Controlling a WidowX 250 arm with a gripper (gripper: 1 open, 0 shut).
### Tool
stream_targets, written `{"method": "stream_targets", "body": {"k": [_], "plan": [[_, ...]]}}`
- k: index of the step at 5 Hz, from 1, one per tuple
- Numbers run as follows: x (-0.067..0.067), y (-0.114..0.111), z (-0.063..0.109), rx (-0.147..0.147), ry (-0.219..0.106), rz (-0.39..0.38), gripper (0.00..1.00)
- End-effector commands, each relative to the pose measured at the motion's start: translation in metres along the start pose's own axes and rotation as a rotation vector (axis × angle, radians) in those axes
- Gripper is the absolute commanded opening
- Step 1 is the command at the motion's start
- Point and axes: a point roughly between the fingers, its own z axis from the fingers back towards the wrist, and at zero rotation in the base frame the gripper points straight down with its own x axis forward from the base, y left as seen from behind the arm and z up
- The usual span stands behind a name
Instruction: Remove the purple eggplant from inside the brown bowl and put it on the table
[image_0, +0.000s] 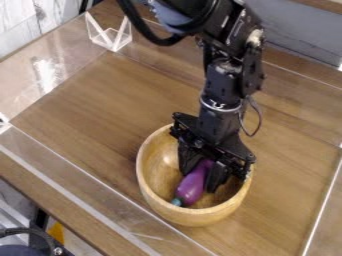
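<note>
The brown bowl (158, 160) sits on the table (107, 110) near its front edge. Inside it lies the purple eggplant (195, 185), tilted, with its lower end toward the bowl's front wall. My gripper (211, 175) points straight down into the bowl from the black arm above. Its dark fingers (183, 168) stand on either side of the eggplant's upper end and look closed against it. That upper end shows between the fingers. The eggplant still rests on the bowl's floor.
Clear acrylic walls (80, 190) border the tabletop on the left and front. A clear stand (110, 35) sits at the far left corner. Bare wood lies left of and behind the bowl.
</note>
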Motion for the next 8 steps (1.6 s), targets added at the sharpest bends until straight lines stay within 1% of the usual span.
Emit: {"method": "stream_targets", "body": {"k": [1, 8], "plan": [[0.005, 0.001, 0.017, 0.008, -0.055, -0.01, 0.0], [0.003, 0.005, 0.033, 0.051, -0.048, -0.035, 0.0]]}}
